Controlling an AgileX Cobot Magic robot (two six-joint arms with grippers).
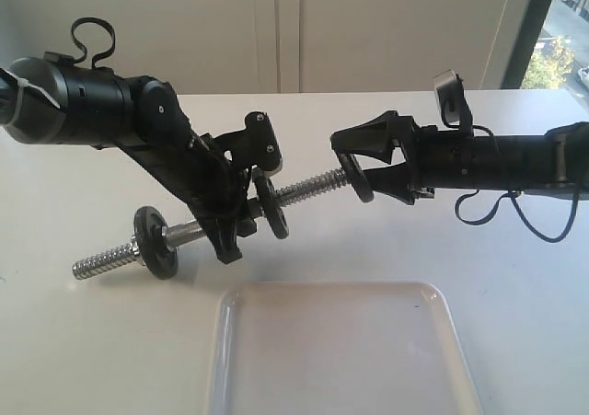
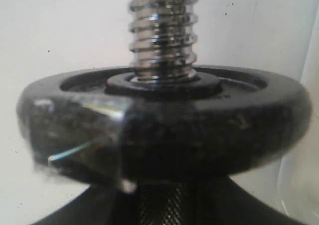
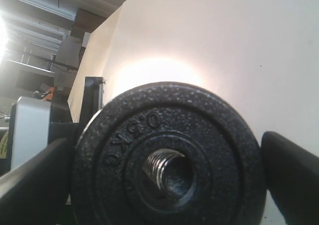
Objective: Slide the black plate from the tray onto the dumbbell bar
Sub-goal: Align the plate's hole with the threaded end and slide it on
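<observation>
Right fingers [image 3: 291, 172] snug on black plate [image 3: 214, 135], left fingers [image 1: 224, 240] snug on dumbbell bar [image 1: 313, 190]

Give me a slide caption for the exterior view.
Right gripper holds the plate at the threaded tip of the bar; left gripper grips it mid-length between two mounted plates.

Three black weight discs show: a left disc [image 1: 155, 241] at centre left, a middle disc [image 1: 271, 207] at the centre, and a right disc [image 1: 359, 185] just right of centre. There is one chrome bar [image 1: 313, 188] and one white tray [image 1: 340, 351] at the bottom. Two robot arms show, a left arm [image 1: 101, 102] and a right arm [image 1: 502, 157].
</observation>
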